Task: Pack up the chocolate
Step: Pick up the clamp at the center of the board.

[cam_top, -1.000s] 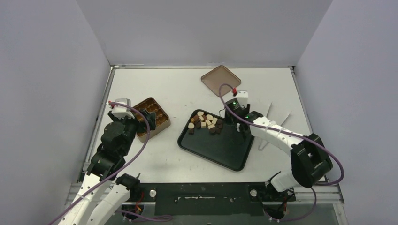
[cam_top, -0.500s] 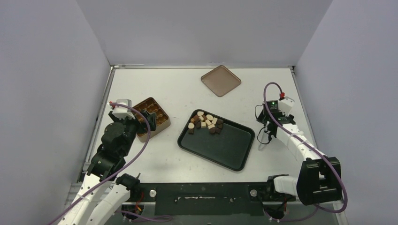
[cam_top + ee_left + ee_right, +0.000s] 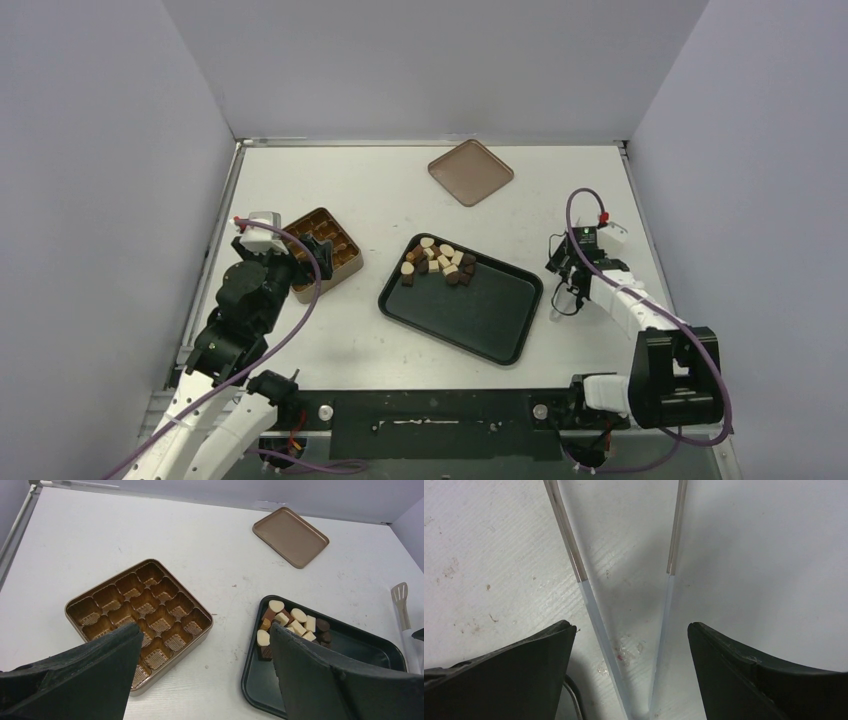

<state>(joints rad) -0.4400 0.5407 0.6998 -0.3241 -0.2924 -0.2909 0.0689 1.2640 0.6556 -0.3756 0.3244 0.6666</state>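
Note:
The chocolate (image 3: 437, 262), dark brown and cream pieces, lies heaped in the far corner of a black tray (image 3: 480, 310); the left wrist view shows the chocolate (image 3: 295, 625) too. An empty gold-brown tin (image 3: 325, 250) with square cells sits left of the tray. My left gripper (image 3: 318, 250) hovers open above the tin's near edge, and in its own view the left gripper (image 3: 205, 630) holds nothing. My right gripper (image 3: 563, 280) is open, low over the table right of the tray. In its wrist view the right gripper (image 3: 631, 626) straddles a pair of tongs (image 3: 566, 535) without touching them.
A flat brown lid (image 3: 470, 172) lies at the back of the table. The tongs (image 3: 555, 310) lie on the table between the tray's right edge and the table's right rim. Grey walls enclose the table on three sides.
My right arm has swung from the tray's far right corner out to the table right of the tray, over the tongs, and its jaws have widened. The left arm has not moved.

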